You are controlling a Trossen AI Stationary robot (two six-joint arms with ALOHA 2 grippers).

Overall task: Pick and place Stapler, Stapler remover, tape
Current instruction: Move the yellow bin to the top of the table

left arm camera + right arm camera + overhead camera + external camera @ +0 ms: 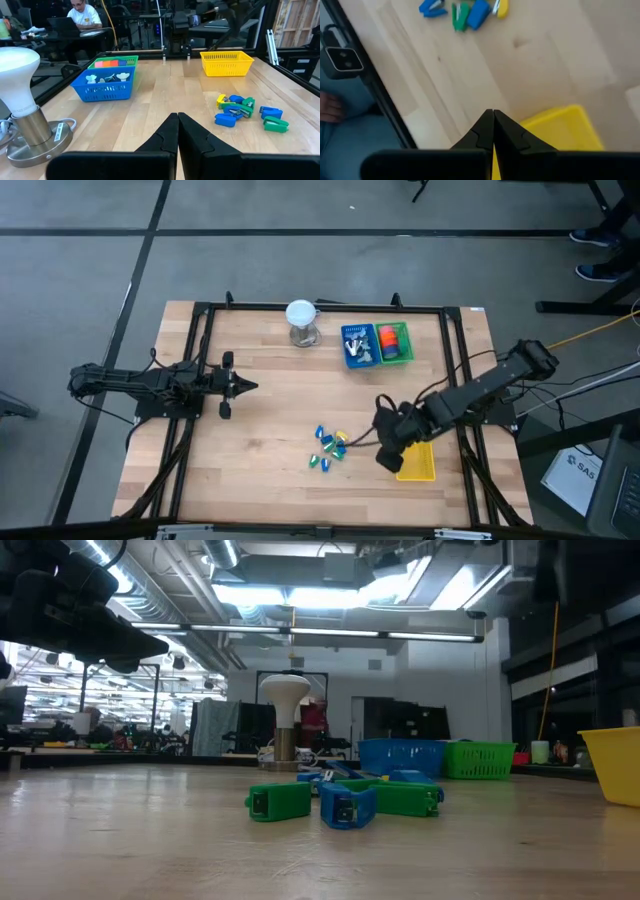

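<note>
Several small staplers [330, 446], in blue, green and yellow, lie in a loose heap on the wooden table; the low view shows them [343, 800] close up. Grey stapler removers [104, 78] lie in a blue basket [359, 346]. Orange and red tape pieces [111, 63] lie in a green basket [396, 343] beside it. My right gripper [493, 116] is shut with nothing in it and points steeply down beside a yellow basket [417, 463], right of the heap. My left gripper [177, 119] waits shut at the table's left, held level.
A white bulb-shaped lamp on a metal base [301, 322] stands at the far side, left of the blue basket. A black frame [200, 360] runs around the table. Bare wood lies between the left gripper and the stapler heap. A person sits at a desk beyond the table [82, 12].
</note>
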